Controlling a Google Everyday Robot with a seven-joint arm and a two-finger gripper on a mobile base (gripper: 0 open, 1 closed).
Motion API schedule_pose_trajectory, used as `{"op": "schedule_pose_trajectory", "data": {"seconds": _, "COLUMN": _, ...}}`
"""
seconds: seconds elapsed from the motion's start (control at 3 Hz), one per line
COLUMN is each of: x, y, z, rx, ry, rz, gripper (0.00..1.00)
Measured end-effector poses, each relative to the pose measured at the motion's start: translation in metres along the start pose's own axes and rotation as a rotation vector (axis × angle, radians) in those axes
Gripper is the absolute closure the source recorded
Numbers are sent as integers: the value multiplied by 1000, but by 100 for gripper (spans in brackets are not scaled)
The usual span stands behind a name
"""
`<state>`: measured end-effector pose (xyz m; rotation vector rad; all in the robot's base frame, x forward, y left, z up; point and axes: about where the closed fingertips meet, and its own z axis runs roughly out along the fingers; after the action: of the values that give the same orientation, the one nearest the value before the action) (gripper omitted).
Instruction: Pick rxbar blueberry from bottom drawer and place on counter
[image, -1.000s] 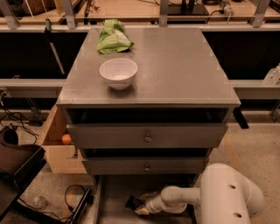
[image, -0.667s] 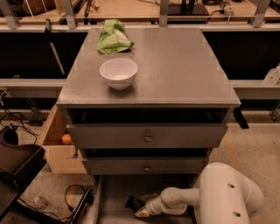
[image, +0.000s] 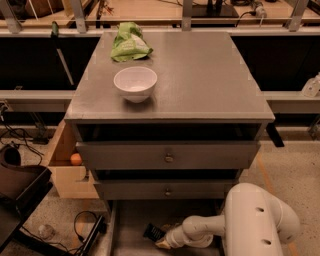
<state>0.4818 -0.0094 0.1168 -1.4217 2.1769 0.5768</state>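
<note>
The rxbar blueberry (image: 153, 232) is a small dark bar with white lettering, lying on the grey floor of the open bottom drawer (image: 131, 225) near its front middle. My gripper (image: 161, 242) reaches into the drawer from the right on a white arm and sits right against the bar's near right side. The counter (image: 200, 75) is the wide grey cabinet top above.
A white bowl (image: 135, 83) and a green snack bag (image: 129, 42) sit on the counter's left half. Two knobbed grey drawers (image: 169, 157) are above the bottom drawer. A wooden box with an orange ball (image: 75, 159) stands at the left. Cables lie on the floor at the lower left.
The arm has hardly moved; the gripper has stayed at the dark bar in the bottom drawer.
</note>
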Motion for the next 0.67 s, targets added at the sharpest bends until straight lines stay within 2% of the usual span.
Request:
{"op": "schedule_pose_trajectory", "data": {"seconds": 0.33, "x": 1, "y": 3, "z": 1, "rx": 1, "ry": 11, "rz": -1, "gripper": 81}}
{"op": "schedule_pose_trajectory", "data": {"seconds": 0.67, "x": 0, "y": 3, "z": 2, "rx": 3, "ry": 16, "rz": -3, "gripper": 100}}
